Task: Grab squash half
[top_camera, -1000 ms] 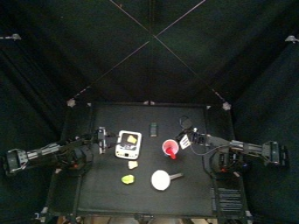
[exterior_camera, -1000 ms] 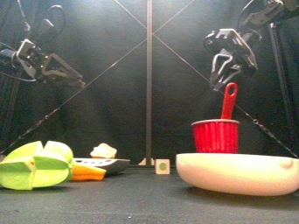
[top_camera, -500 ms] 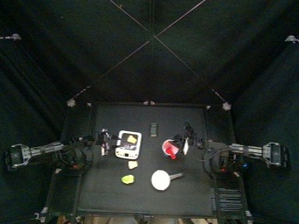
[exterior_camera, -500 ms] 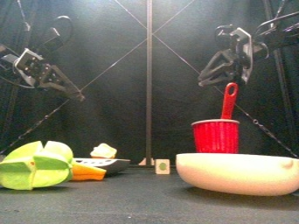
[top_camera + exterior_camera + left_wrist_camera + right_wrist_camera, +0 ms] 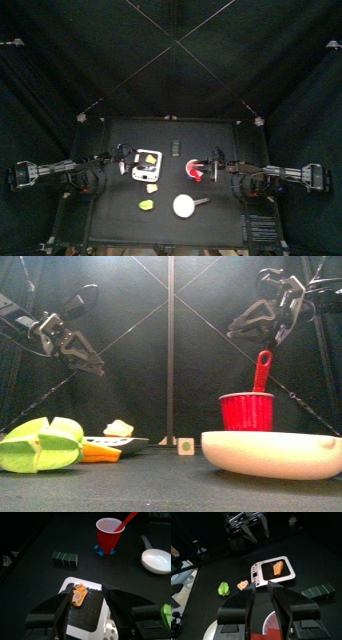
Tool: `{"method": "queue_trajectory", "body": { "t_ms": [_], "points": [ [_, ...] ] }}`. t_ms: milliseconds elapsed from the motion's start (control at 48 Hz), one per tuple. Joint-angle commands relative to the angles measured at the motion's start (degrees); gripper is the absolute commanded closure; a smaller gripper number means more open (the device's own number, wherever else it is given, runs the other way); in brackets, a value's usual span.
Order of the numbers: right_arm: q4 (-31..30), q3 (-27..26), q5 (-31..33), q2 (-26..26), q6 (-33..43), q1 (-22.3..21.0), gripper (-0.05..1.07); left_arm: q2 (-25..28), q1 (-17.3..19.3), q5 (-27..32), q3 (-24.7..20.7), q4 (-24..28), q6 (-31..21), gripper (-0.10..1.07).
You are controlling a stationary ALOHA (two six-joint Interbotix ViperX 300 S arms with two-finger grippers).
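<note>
At the lower left of the front view, star fruit [image 5: 40, 446]: lies on the tabletop [image 5: 160, 491] on its side, green, untouched; from above it sits at the near edge of the cluster, just left of the white bowl [image 5: 185, 205].
Progress: nothing grasped yet; both arms hang high above the tabletop, so the reach, the descent and the closing are all left to do.
Left fingers [image 5: 60, 609]: spread about as wide as they go, empty, hovering over the white tray [image 5: 69, 587] that carries an orange piece [image 5: 79, 594]; the star fruit shows only at the far right edge of this wrist view.
Right fingers [image 5: 241, 609]: parted by a narrower gap, nothing between them, poised above the red cup [image 5: 246, 411] and its red spoon [image 5: 261, 368].
Likely taker: the left arm looks nearer.
Other thing: a small dark block [image 5: 65, 559] well apart from the target.
</note>
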Motion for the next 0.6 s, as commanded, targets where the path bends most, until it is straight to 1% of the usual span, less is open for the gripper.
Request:
{"method": "queue_trajectory", "body": {
  "t_ms": [0,104,208,583],
  "points": [
    [-0.1,0.1,-0.4,-0.9,0.1,0.0,0.35,4.4,-0.2,-2.3,-3.5,0.4,0.0,0.0],
    [-0.1,1.1,-0.5,-1.8,0.0,0.1,0.35,9.6,-0.1,-6.7,-5.8,2.2,-0.1,0.0],
    [-0.1,1.8,-0.4,-2.5,0.0,0.1,0.35,13.5,-0.3,-8.9,-6.9,3.6,-0.2,0.0],
    [-0.1,2.8,-0.4,-2.8,0.1,-0.2,0.35,23.4,-0.6,-8.4,-9.9,4.5,-0.2,0.0]
  ]
}}
